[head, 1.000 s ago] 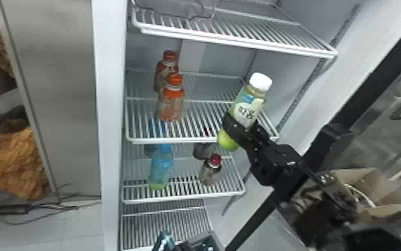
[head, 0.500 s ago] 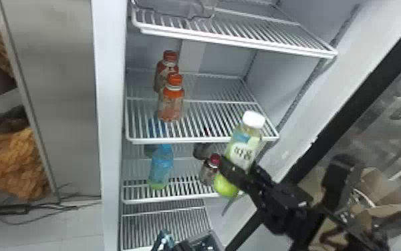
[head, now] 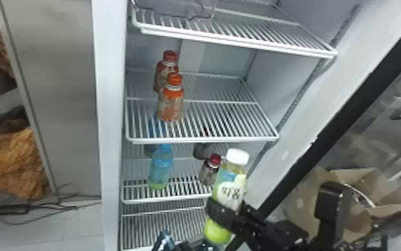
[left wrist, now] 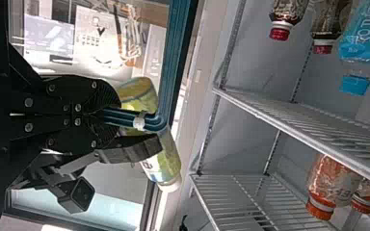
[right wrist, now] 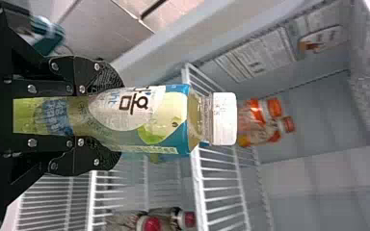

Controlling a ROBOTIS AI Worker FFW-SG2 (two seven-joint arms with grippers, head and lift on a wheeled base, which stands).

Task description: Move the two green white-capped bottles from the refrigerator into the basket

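Low in the head view my right gripper (head: pixel 227 213) is closed around a green white-capped bottle (head: pixel 231 187), which leans slightly, cap up, before the lower shelves. The right wrist view has that bottle (right wrist: pixel 144 120) lengthwise between the fingers of my right gripper (right wrist: pixel 111 115). At the head view's bottom edge is the basket's teal handle (head: pixel 163 238). In the left wrist view my left gripper (left wrist: pixel 108 116) grips that handle (left wrist: pixel 125 118); the held bottle (left wrist: pixel 166 159) passes close behind it. Most of the basket is hidden.
Two orange-capped bottles (head: pixel 170 105) stand on the middle shelf (head: pixel 203 141). Below are a blue bottle (head: pixel 161 167) and a dark red-capped bottle (head: pixel 209 172). The open door's black edge (head: pixel 296 177) runs along the right, with cardboard boxes (head: pixel 370 187) behind it.
My right gripper has carried the green bottle down and slightly left, from in front of the middle shelf to the lower shelves. My left gripper has stayed about where it was.
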